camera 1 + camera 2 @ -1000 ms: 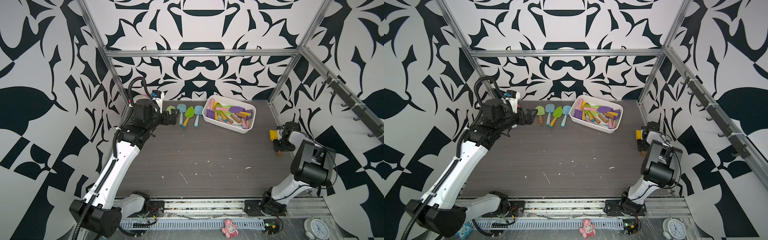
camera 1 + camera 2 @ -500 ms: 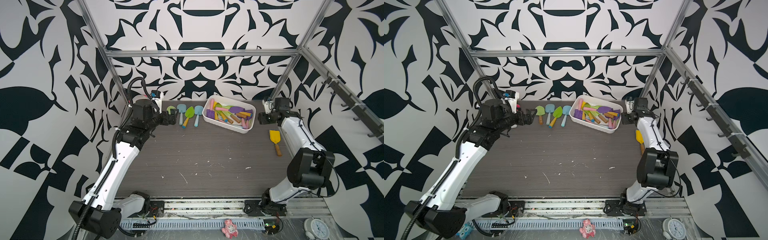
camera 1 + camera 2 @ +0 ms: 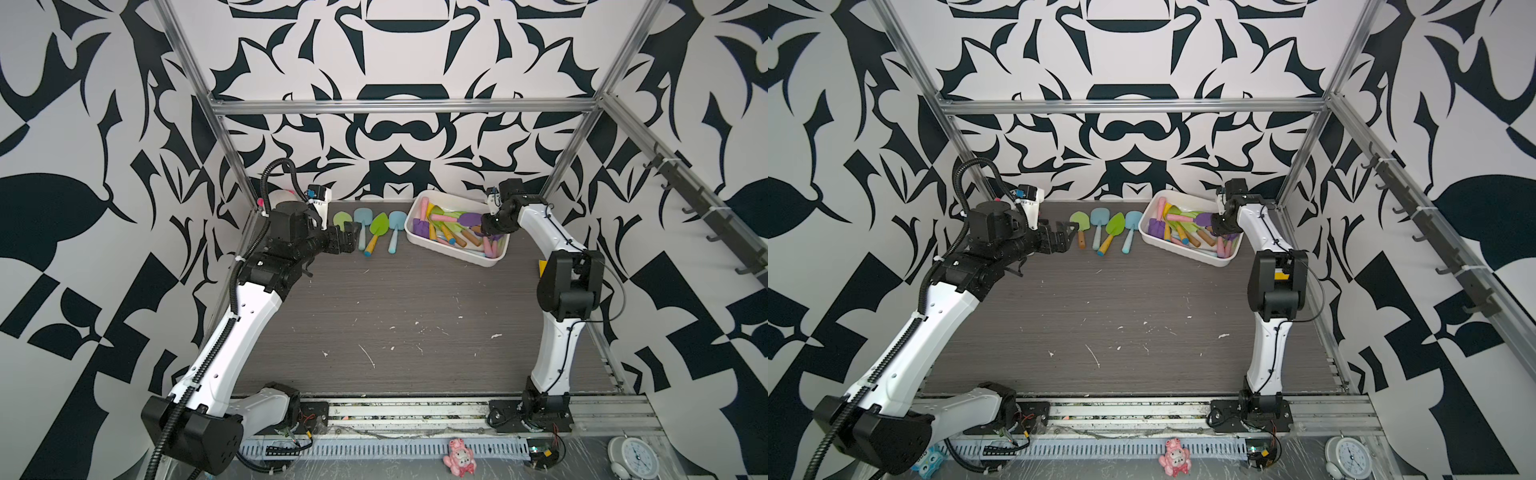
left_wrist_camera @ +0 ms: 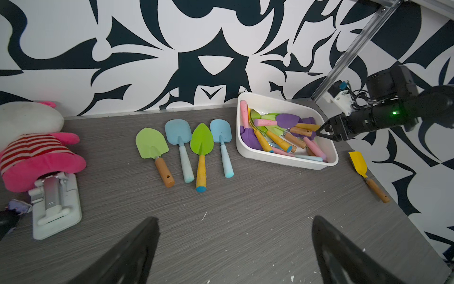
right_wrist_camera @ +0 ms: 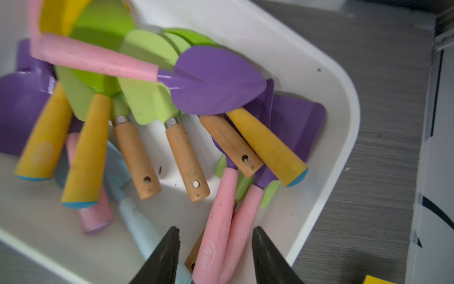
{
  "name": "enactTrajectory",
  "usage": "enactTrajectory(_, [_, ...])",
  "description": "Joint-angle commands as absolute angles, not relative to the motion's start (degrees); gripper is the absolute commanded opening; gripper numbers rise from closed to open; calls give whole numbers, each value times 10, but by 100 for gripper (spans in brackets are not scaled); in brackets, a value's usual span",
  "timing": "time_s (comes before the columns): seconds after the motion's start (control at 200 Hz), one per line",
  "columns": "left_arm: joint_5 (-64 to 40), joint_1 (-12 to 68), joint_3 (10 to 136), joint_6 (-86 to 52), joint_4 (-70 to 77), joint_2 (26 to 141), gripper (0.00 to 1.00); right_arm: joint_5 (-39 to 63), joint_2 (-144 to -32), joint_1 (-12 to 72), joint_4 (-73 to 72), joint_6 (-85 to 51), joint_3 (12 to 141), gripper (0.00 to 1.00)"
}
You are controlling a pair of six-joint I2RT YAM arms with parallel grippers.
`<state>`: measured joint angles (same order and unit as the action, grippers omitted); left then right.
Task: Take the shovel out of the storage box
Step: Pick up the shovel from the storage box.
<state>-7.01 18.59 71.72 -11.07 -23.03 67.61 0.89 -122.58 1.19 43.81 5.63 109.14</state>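
The storage box [image 3: 453, 257], a shallow white tub, stands at the back right and holds several shovels in a heap. My right gripper [image 5: 215, 230] reaches into the box's right end. It is open, and its fingers stand either side of two pink handles [image 5: 221, 209] without touching them. A purple-bladed shovel [image 5: 216, 81] lies on top of the pile. In both top views the right gripper [image 3: 484, 228] [image 3: 1214, 226] sits just above the heap. My left gripper [image 4: 234, 218] is wide open over bare table, with nothing between its fingers, near the left end of a row of shovels [image 3: 378, 230].
On the table left of the box lie a light green shovel [image 4: 151, 145], a blue one [image 4: 178, 132], a green one [image 4: 201, 140] and another blue one [image 4: 220, 131]. A yellow shovel [image 4: 358, 161] lies by the right wall. A pink plush toy [image 4: 36, 152] and a white stand [image 4: 56, 204] sit at the far left.
My right arm has swung from the yellow shovel by the right wall back to the box, leaving that shovel on the table. Its gripper now reaches into the heap. The left arm has barely moved.
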Motion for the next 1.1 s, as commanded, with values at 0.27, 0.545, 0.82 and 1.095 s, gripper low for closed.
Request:
enactTrajectory(0.27, [-78, 185, 711, -113, -240, 671, 99, -41, -1282, 15, 530, 13, 1158, 46])
enactTrajectory(0.545, [-73, 185, 708, -114, -241, 674, 99, -39, -1309, 24, 548, 10, 1165, 43])
enactTrajectory(0.82, [-73, 185, 708, -114, -242, 675, 100, -53, -1307, 25, 579, 2, 1189, 18])
enactTrajectory(1.095, [-79, 185, 706, -114, -240, 677, 99, -46, -1283, 25, 667, 13, 1247, 0])
